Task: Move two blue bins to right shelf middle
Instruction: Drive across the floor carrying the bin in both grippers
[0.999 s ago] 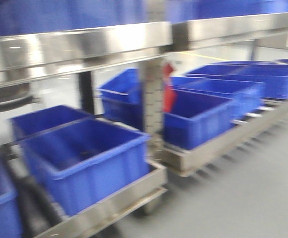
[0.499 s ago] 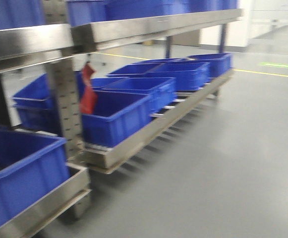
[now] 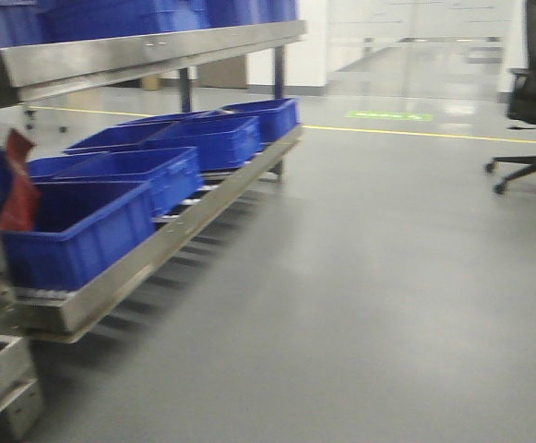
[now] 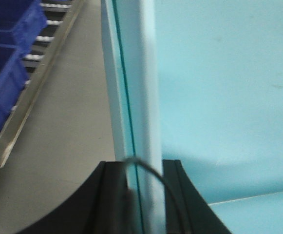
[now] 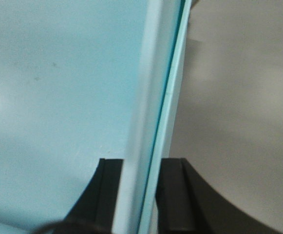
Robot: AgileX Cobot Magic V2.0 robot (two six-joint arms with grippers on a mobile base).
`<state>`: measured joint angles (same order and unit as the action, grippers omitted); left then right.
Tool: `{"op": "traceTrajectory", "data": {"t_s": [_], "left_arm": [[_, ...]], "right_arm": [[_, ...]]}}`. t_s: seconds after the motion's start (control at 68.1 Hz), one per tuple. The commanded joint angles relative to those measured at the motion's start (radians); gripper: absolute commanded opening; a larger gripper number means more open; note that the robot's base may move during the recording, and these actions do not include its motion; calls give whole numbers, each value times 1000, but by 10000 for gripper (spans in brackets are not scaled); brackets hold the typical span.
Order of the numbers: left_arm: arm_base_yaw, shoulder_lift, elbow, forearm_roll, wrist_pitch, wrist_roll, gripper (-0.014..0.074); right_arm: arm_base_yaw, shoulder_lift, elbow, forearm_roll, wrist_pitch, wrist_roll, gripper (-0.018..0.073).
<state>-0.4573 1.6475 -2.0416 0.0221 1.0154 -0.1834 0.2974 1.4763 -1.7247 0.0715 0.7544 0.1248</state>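
A light blue bin fills the left wrist view. My left gripper is shut on its upright wall, one black finger on each side, and a thin cable arcs over the rim. In the right wrist view my right gripper is shut on the opposite wall of the same light blue bin. The front view shows neither gripper. There, a steel shelf with bins on it runs along the left.
Dark blue bins sit in a row on the low steel rack, also at the left in the left wrist view. A red tag hangs on a post. Grey floor stretches right to a black office chair.
The front view has swung right: the shelves and dark blue bins slid to the left of the picture, and open floor and the chair came into view.
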Motion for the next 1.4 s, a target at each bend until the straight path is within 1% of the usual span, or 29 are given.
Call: {"op": "traceTrajectory", "data": {"t_s": [0.0, 1.381], "left_arm": [[-9, -21, -16, -36, -92, 16, -111], [-9, -21, -16, -36, -92, 16, -111]], "right_arm": [[1, -15, -11, 2, -90, -10, -155], [1, -15, -11, 2, -90, -10, -155]]}}
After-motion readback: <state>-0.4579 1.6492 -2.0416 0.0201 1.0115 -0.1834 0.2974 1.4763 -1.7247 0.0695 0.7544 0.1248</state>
